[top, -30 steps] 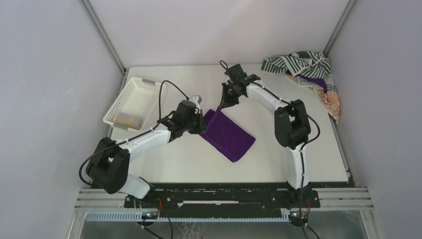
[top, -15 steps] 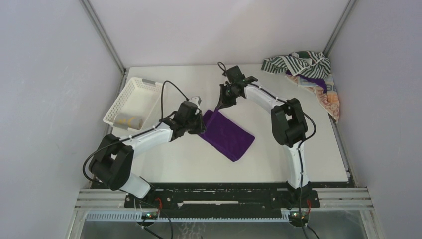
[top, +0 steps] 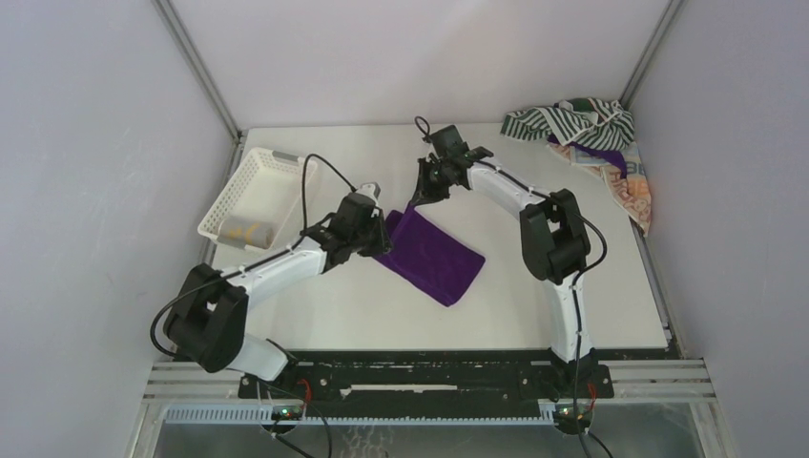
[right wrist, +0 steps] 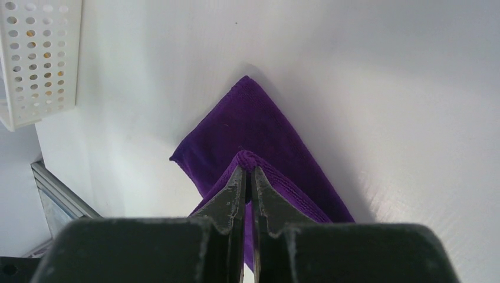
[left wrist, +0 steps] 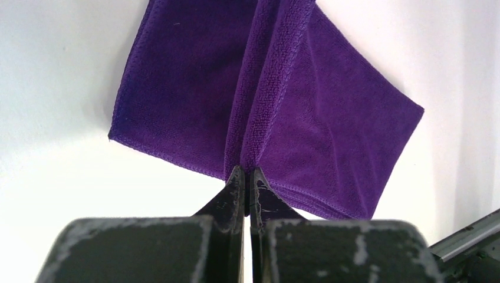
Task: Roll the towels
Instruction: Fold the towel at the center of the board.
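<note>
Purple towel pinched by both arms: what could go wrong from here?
The left fingers and right fingers each pinch only a thin edge of the purple towel, so it may slip free. The rest lies on the table; dragging could bunch it before rolling.

Table layout, placed from the middle towel

The middle towel (top: pixel 434 260) lies on the table (top: pixel 591 286), between the two arms. The left gripper (top: pixel 383 239) pinches it at its left corner, and the right gripper (top: pixel 413 202) pinches it at its far corner. Well to its left stands a basket (top: pixel 272 153) with a rolled towel (top: pixel 246 230) in the near end. Far behind it to the right, a heap of towels (top: pixel 582 129) lies in the table's corner.
</note>
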### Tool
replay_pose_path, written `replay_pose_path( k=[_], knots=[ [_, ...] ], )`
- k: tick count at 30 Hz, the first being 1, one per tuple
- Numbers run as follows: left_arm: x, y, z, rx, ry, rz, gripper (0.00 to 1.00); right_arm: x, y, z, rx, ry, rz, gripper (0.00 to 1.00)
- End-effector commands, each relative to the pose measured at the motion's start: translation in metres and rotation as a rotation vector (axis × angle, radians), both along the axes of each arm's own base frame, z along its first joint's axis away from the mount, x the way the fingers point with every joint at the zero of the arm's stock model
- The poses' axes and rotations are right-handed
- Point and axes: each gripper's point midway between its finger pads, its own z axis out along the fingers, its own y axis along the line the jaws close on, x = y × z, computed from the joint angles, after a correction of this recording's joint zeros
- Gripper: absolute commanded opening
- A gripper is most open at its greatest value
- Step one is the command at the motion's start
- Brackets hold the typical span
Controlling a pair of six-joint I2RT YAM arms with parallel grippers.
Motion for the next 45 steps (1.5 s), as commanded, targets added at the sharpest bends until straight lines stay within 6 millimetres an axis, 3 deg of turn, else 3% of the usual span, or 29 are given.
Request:
replay_pose_path(
  k=[1,7,12,17,24,35,40,45],
  knots=[
    [-0.021,0.022,-0.037,0.081,0.124,0.073,0.0,0.042,0.004,0.016,0.034,-0.148,-0.04,0.0],
    [-0.027,0.028,-0.062,0.1,0.212,0.156,0.0,0.044,0.016,-0.003,0.035,-0.152,0.016,0.0],
    [-0.028,0.029,-0.07,0.105,0.231,0.178,0.0,0.041,0.023,-0.017,0.022,-0.138,0.051,0.0],
    [-0.026,0.019,-0.052,0.08,0.172,0.13,0.0,0.037,0.021,-0.006,0.033,-0.16,0.053,0.0],
    [-0.029,-0.003,-0.014,0.036,0.1,0.058,0.0,0.03,0.01,0.036,0.037,-0.243,0.042,0.0],
    [-0.035,0.004,0.039,-0.042,-0.011,0.078,0.0,0.015,0.004,0.07,0.067,-0.287,0.034,0.0],
    [-0.035,0.011,0.037,-0.021,-0.015,0.1,0.0,0.016,0.012,0.066,0.078,-0.276,0.042,0.0],
    [-0.036,0.016,0.01,0.031,0.039,0.112,0.0,0.02,0.021,0.05,0.071,-0.255,0.054,0.0]
  ],
)
